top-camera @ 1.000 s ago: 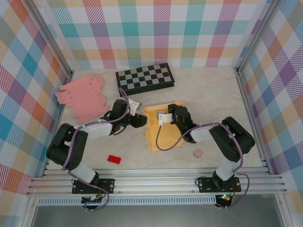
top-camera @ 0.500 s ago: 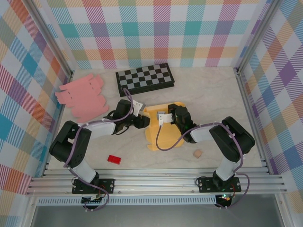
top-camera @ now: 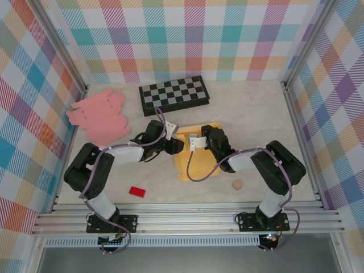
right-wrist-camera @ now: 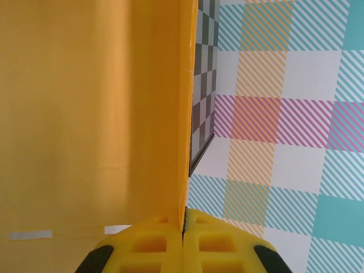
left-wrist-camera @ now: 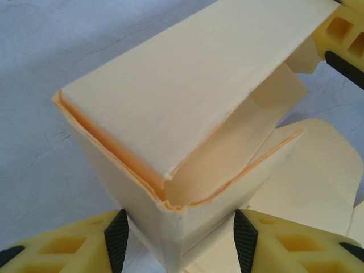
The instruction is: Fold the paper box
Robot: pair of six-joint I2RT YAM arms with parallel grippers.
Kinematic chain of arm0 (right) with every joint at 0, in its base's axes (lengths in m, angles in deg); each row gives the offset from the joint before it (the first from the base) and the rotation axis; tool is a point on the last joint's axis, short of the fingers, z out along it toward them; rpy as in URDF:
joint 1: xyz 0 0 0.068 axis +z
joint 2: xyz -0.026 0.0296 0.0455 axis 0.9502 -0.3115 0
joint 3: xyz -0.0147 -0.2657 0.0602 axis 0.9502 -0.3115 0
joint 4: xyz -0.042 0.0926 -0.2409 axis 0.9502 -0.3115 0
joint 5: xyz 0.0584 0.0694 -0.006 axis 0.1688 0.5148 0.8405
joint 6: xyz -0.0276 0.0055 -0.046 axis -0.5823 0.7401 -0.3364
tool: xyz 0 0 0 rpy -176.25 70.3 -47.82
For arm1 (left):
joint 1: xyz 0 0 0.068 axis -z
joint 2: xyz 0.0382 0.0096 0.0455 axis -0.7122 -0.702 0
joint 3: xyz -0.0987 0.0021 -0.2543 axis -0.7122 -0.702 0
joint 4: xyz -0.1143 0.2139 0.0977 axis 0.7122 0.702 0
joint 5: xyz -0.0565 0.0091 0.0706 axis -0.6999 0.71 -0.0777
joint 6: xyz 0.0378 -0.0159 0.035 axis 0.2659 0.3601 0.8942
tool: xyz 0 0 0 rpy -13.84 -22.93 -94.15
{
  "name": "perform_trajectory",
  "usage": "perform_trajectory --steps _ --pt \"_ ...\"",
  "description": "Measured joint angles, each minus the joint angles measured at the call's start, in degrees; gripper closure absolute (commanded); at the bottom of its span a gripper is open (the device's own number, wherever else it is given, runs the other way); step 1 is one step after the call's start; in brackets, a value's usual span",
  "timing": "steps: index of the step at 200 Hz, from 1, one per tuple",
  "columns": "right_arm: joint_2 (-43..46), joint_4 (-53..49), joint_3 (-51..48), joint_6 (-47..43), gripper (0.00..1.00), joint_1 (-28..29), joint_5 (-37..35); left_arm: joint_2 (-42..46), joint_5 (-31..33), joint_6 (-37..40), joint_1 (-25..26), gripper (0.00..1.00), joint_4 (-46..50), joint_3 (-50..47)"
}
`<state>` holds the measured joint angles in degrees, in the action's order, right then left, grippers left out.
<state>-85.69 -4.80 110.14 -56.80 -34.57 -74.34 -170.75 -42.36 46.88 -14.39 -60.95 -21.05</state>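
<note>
The yellow paper box (top-camera: 196, 162) lies partly folded in the middle of the table. In the left wrist view one raised corner of the box (left-wrist-camera: 170, 142) stands between my left gripper's (left-wrist-camera: 181, 243) black pads (left-wrist-camera: 116, 239), which are spread on either side of it. That left gripper (top-camera: 180, 145) is open at the box's left edge. My right gripper (right-wrist-camera: 183, 227) is shut on the thin edge of an upright box wall (right-wrist-camera: 91, 114). From above, the right gripper (top-camera: 206, 136) sits over the box's far right part.
A flat pink box blank (top-camera: 96, 116) lies at the far left. A folded chessboard (top-camera: 173, 94) sits behind the box and also shows past the wall as the chessboard (right-wrist-camera: 203, 85). A red block (top-camera: 136, 191) and a small tan block (top-camera: 237, 185) lie near the front.
My left gripper has slid to the right, from beside the box onto its left corner. The right gripper and its hold on the wall have not changed.
</note>
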Motion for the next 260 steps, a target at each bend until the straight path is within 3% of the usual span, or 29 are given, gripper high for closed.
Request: perform_trajectory --steps 123,260 --pt "0.1 0.7 -0.3 0.0 1.00 1.5 -2.2 -1.9 8.9 -1.9 1.8 0.47 0.2 1.7" --pt "1.0 0.5 -0.9 0.0 1.00 2.4 -2.4 -3.6 17.3 -1.9 2.3 0.60 -0.2 1.7"
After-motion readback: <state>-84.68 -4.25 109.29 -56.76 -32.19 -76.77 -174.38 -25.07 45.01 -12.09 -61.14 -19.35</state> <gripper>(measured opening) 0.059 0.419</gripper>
